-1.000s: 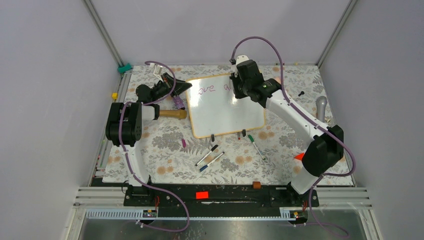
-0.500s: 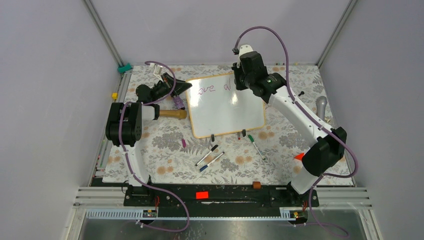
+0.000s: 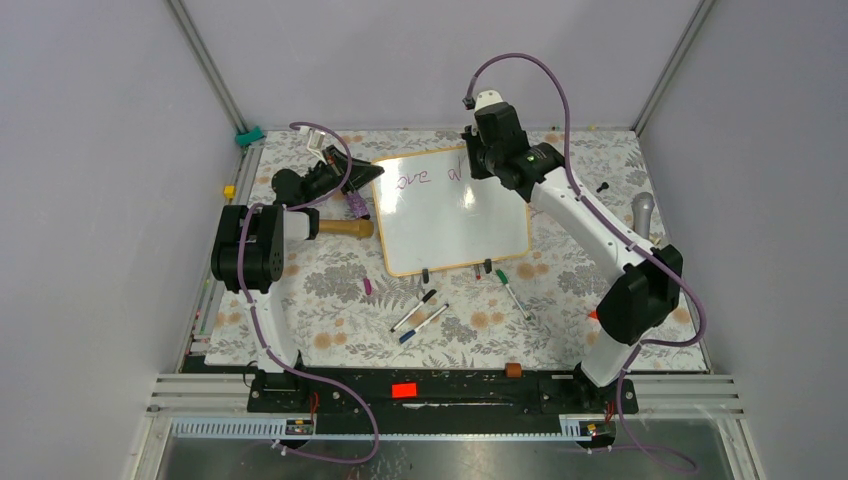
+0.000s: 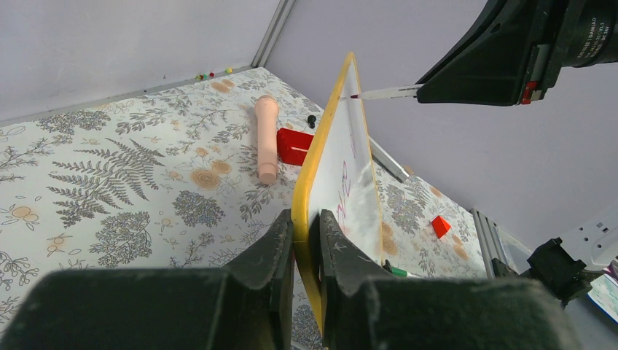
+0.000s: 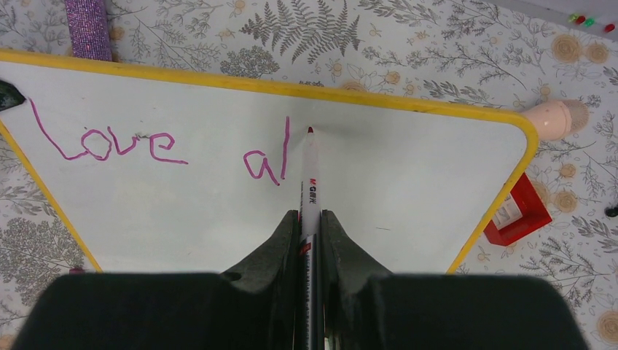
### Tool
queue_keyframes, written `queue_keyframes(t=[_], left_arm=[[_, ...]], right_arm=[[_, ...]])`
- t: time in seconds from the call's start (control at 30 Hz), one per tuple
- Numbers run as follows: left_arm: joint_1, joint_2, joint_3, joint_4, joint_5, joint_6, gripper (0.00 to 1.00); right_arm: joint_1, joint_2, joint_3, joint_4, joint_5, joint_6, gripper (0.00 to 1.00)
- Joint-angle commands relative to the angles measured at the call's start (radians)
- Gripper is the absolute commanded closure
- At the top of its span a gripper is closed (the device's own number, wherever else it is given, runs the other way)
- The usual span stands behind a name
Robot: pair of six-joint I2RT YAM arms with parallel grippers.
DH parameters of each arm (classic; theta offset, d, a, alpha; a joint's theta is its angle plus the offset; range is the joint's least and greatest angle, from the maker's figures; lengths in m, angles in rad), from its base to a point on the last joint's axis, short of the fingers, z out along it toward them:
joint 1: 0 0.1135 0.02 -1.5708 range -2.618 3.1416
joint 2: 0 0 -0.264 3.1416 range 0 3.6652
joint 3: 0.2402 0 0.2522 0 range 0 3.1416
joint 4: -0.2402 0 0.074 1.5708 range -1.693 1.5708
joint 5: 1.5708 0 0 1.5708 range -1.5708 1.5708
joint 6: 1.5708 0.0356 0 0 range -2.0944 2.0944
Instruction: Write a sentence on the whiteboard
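Observation:
The whiteboard [image 3: 450,215], white with a yellow-orange frame, lies on the flowered table, tilted up along its far edge. My left gripper [image 4: 306,233] is shut on that edge of the frame [image 4: 310,182]. The sentence [image 5: 109,142] reads "Love al" in purplish-pink cursive; it also shows small in the top view [image 3: 425,177]. My right gripper [image 5: 310,219] is shut on a white marker [image 5: 309,175]. The marker's tip sits just right of the "l", close to the board's far edge [image 5: 408,102]. From the left wrist the marker [image 4: 382,92] points at the board's far corner.
Loose markers [image 3: 420,310] and a green marker [image 3: 512,292] lie in front of the board. A wooden handle [image 3: 345,228] and a purple glittery stick [image 3: 356,205] lie at its left. A red block [image 5: 517,211] and a pink cylinder [image 4: 265,138] lie beyond it. A grey cylinder [image 3: 643,212] is at right.
My right gripper has moved with the marker toward the board's far edge, uncovering the letters "al". The left gripper and the board have not moved.

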Motion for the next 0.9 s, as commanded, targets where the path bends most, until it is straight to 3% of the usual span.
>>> queue_keyframes(t=[0.0,0.87], left_arm=[[-0.031,0.025,-0.030,0.026,0.127,0.133,1.00],[-0.030,0.025,-0.028,0.026,0.127,0.132,1.00]], right_arm=[[-0.010,0.002,0.044,0.023,0.025,-0.015,1.00],[-0.014,-0.010,-0.005,-0.003,-0.010,0.002,1.00]])
